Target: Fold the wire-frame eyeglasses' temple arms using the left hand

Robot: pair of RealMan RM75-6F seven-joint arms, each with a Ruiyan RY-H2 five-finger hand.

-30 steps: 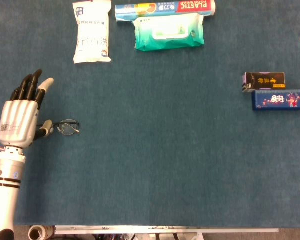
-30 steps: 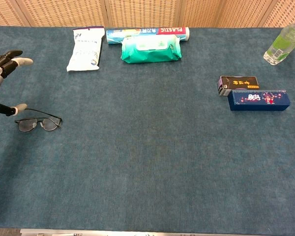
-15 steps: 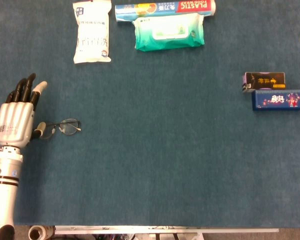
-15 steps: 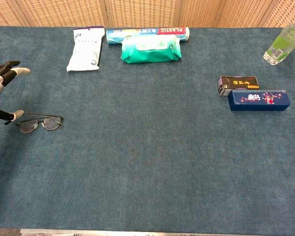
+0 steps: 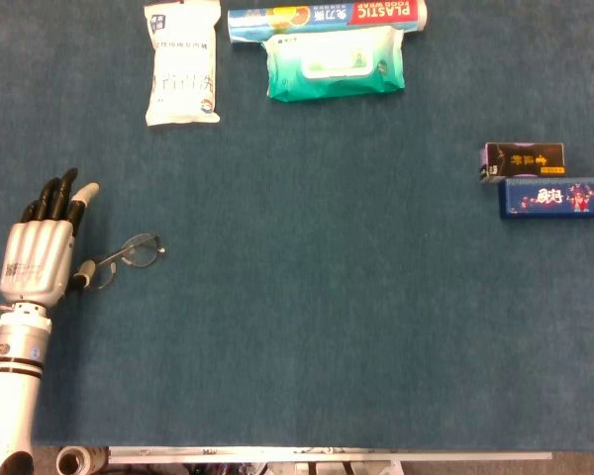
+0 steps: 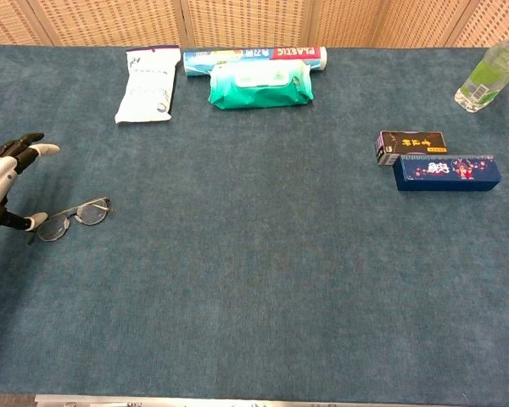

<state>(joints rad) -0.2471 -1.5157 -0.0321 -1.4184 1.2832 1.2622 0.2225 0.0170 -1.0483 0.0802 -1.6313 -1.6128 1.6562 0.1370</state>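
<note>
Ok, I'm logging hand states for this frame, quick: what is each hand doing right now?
Left hand: open, fingers extended, thumb tip against the wire-frame eyeglasses; nothing gripped.
Right hand: not in either view.

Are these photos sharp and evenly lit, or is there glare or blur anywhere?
Head view: even light, sharp, no glare on the blue table; the eyeglasses show only as thin lines. Chest view: also sharp, the left hand cut by the frame edge, with a faint darker patch below it.
</note>
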